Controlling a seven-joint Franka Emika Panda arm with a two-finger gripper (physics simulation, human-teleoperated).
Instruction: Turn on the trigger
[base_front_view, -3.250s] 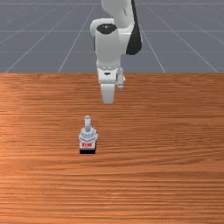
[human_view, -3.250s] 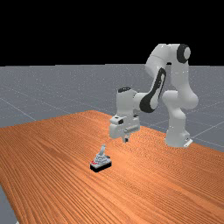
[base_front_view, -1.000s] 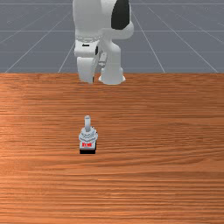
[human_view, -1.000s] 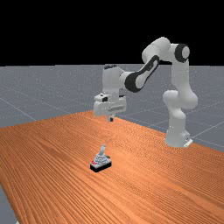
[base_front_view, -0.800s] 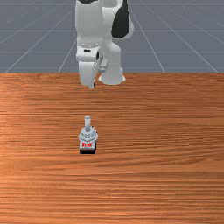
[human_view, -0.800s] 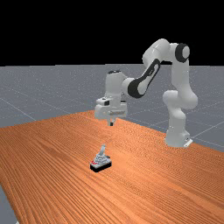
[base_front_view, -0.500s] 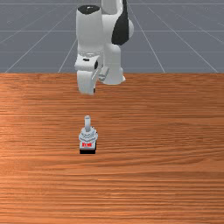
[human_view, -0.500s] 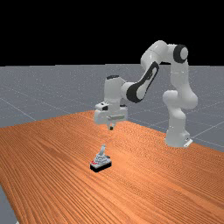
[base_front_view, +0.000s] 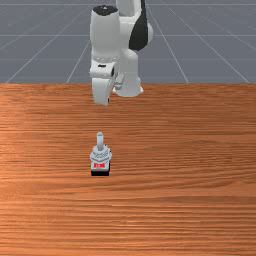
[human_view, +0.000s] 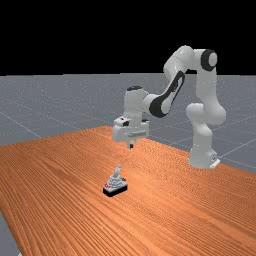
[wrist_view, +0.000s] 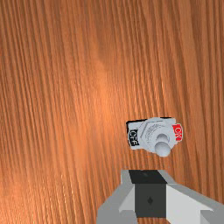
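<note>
The gripper (human_view: 131, 145) hangs in the air in the far view, above the table and higher than the toggle switch (human_view: 115, 187), apart from it. Its lever (human_view: 117, 171) stands up with a slight lean to the far view's right. In the front view the switch (base_front_view: 100, 157) has its red label toward the camera, and the hand (base_front_view: 103, 90) is behind it. In the wrist view my gripper (wrist_view: 150, 192) is shut with nothing held. Beside the fingers lie the black OFF label (wrist_view: 133, 137), the red ON label (wrist_view: 177, 132) and the lever's round tip (wrist_view: 162, 149).
The wooden table (human_view: 65, 170) extends around the switch on all sides. At the table's far edge in the front view stands the arm's base (base_front_view: 128, 87). No other object lies near the switch.
My hand first rose and shifted to the front view's left, then lowered somewhat. Lately it has moved slightly to the right in both the front and far views. The switch and its lever have not moved.
</note>
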